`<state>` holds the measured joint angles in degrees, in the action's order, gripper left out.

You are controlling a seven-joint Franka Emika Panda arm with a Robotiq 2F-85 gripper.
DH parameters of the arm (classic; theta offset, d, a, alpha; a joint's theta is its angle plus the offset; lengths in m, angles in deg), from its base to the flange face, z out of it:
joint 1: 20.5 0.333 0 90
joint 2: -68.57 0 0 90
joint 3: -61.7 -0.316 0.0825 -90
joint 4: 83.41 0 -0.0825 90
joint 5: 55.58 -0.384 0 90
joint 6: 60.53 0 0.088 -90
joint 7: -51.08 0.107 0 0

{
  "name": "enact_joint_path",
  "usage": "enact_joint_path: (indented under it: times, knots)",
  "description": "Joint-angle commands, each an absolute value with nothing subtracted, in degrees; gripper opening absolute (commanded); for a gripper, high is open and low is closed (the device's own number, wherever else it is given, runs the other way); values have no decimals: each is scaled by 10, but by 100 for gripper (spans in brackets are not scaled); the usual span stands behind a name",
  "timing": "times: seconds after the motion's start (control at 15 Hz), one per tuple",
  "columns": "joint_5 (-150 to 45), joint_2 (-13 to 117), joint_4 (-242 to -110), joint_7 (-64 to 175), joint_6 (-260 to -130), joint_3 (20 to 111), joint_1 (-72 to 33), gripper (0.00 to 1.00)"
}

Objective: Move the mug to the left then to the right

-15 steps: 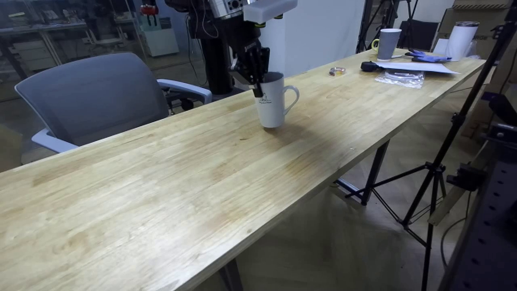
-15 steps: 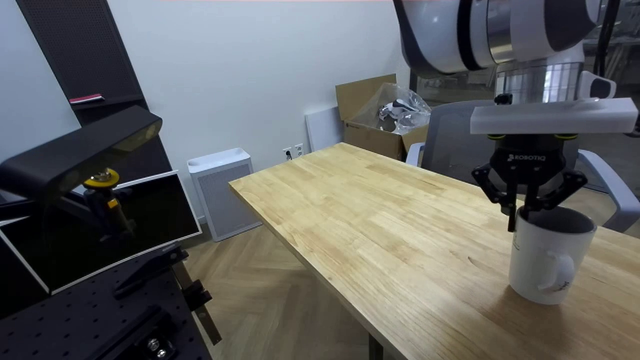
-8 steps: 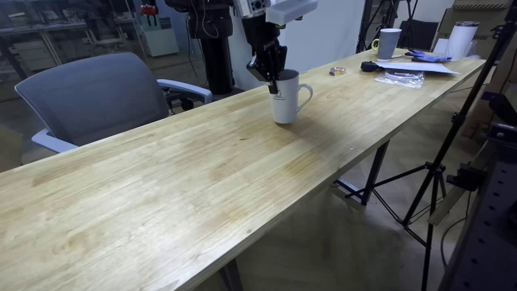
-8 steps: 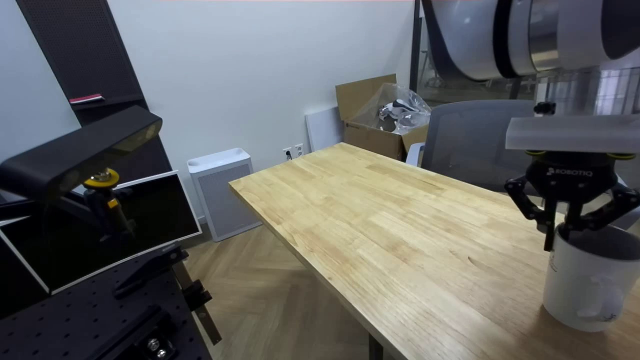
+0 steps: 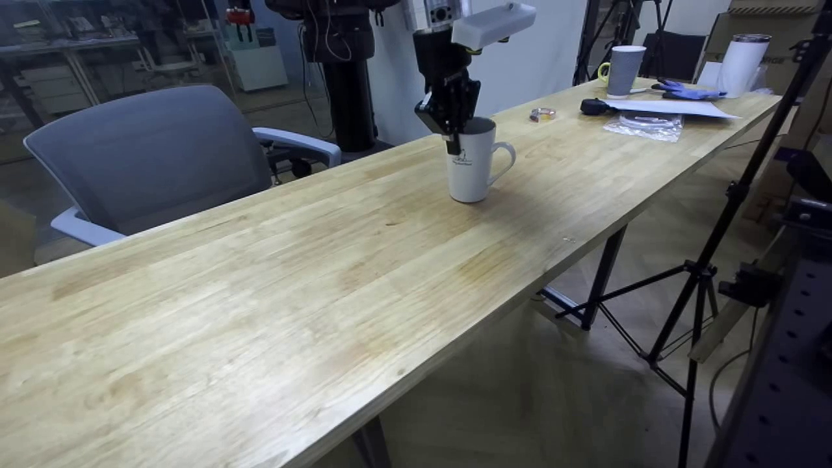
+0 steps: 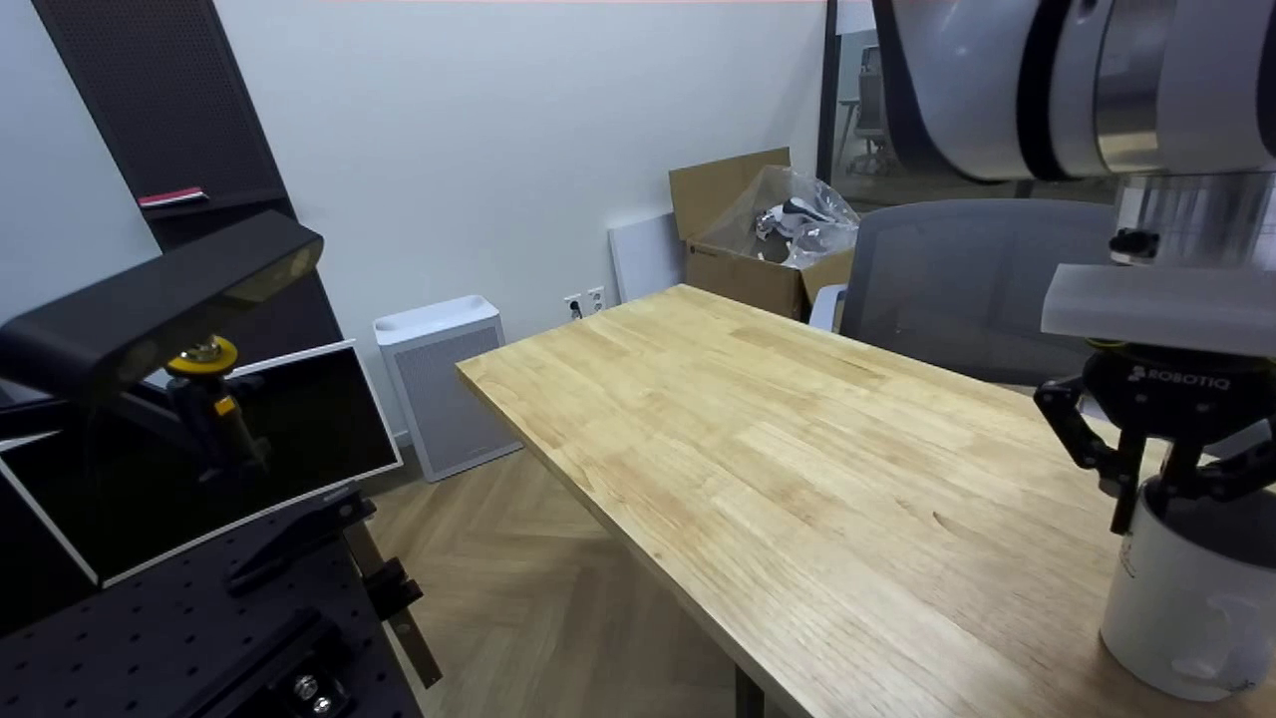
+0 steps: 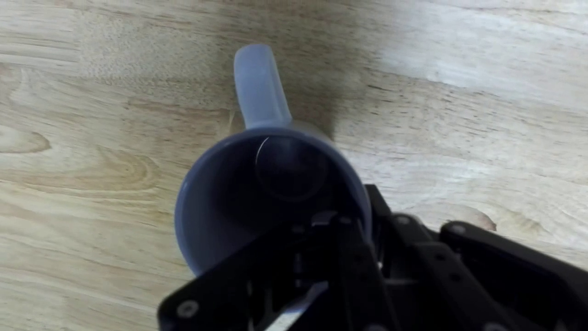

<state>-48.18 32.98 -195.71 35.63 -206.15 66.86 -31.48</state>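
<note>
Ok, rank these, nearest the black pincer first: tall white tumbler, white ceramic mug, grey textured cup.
In an exterior view:
1. White ceramic mug, held by the pincer.
2. Grey textured cup, behind the mug, rightward.
3. Tall white tumbler, right of the cup.

In an exterior view you have open wood on the counter (image 5: 227, 312) from the mug (image 5: 468, 172) toward the picture's left, with the chair (image 5: 156, 162) standing along the far edge. Toward the right, a shorter open patch reaches a small roll (image 5: 537, 116); past it a plastic bag (image 5: 647, 129), paper (image 5: 679, 108), a grey cup (image 5: 625, 75) and a tumbler (image 5: 743, 68) block your way. A tripod (image 5: 702, 266) stands off the near edge. Your claw (image 6: 1148, 496) pinches the mug's wall, and the handle (image 7: 261, 87) juts out apart from both fingers.
</note>
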Motion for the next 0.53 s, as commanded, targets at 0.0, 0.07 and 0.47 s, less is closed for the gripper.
enact_joint_path:
  times: [0.0,0.07,0.47]
  knots:
    - [-490,353,-1973,348,-2063,661,-325,24]
    - [-490,352,-1973,349,-2063,662,-325,36]
    - [-484,354,-1967,360,-2057,668,-316,74]
